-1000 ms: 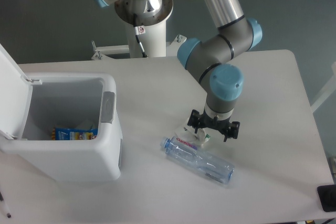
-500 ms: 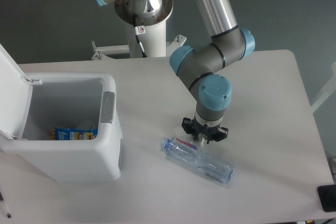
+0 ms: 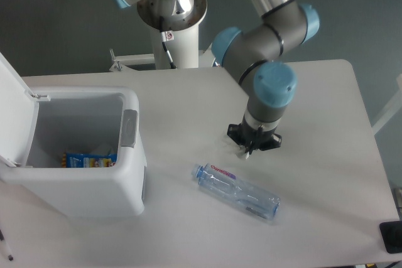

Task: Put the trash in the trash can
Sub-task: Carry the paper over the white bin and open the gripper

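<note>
Gripper [image 3: 249, 150] lifted almost straight up off the table [image 3: 326, 117], closed on the wrapper [image 3: 244, 152]; bottle [image 3: 237, 190] stayed put.

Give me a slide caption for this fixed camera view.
Claw pinching a small white wrapper above the clear plastic bottle, open white bin waiting left.

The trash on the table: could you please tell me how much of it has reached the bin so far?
Done: the trash can is open and holds a blue packet, but neither piece is in it. In hand: the hand looks closed on a white scrap, seemingly the paper wrapper, just above the table. Left: drop it in the can, then fetch the plastic bottle lying on the table.
</note>
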